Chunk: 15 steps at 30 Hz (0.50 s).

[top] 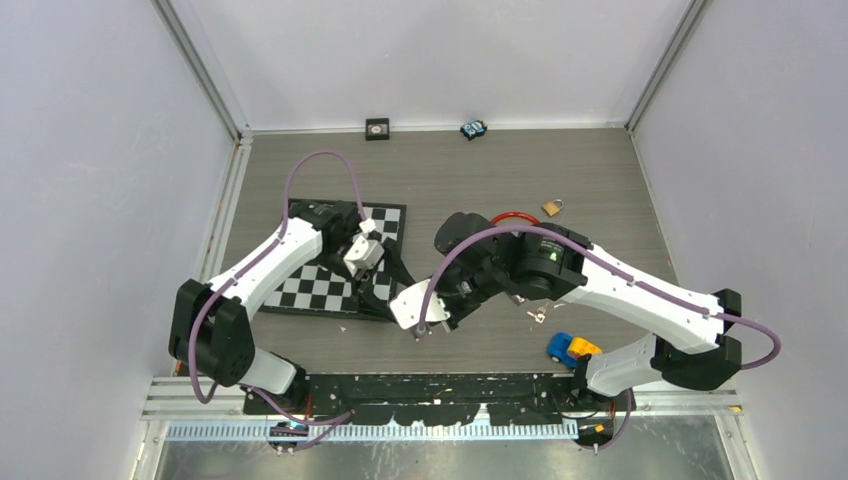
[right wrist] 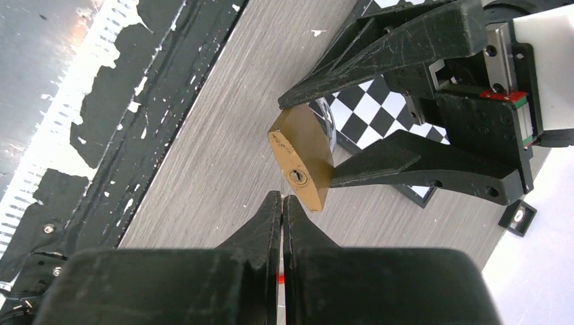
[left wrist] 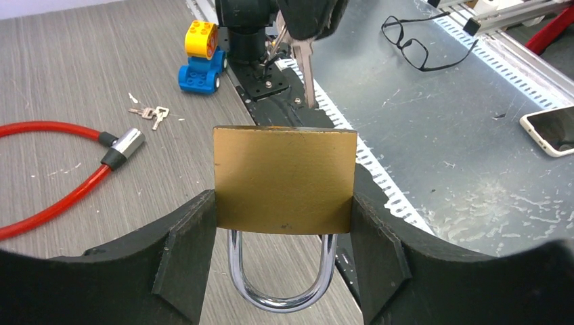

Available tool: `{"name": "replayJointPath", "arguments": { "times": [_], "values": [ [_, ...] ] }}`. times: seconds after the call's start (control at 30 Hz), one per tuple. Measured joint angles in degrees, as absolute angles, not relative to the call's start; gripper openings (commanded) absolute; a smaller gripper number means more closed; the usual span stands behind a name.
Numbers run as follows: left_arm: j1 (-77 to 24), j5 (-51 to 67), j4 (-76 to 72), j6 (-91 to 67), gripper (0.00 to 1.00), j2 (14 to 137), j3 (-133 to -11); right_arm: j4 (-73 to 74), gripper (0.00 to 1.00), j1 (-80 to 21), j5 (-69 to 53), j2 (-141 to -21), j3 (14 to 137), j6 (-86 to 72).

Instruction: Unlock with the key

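A brass padlock with a chrome shackle is clamped between my left gripper's black fingers, keyhole end turned away from the wrist. In the right wrist view the padlock shows its keyhole just past my right gripper. That gripper is shut on a silver key. The key's blade points at the padlock's keyhole end, its tip a short gap away. In the right wrist view the key is edge-on and barely shows. From above, both grippers meet near the checkerboard's corner.
A red cable lock and a small bunch of keys lie on the table beside a blue and yellow toy car. A second small padlock sits far right. The checkerboard lies under the left arm. Glasses and a phone lie beyond the near edge.
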State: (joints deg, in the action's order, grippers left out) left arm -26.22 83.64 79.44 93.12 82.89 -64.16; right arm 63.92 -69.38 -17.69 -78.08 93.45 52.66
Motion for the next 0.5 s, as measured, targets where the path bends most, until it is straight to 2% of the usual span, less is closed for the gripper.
{"name": "replayJointPath", "arguments": {
  "times": [0.5],
  "values": [
    [-26.15,83.61,75.13,85.49,0.00,82.61,-63.83,62.98,0.01,-71.46,-10.24,-79.92,93.43,53.47]
  ]
}}
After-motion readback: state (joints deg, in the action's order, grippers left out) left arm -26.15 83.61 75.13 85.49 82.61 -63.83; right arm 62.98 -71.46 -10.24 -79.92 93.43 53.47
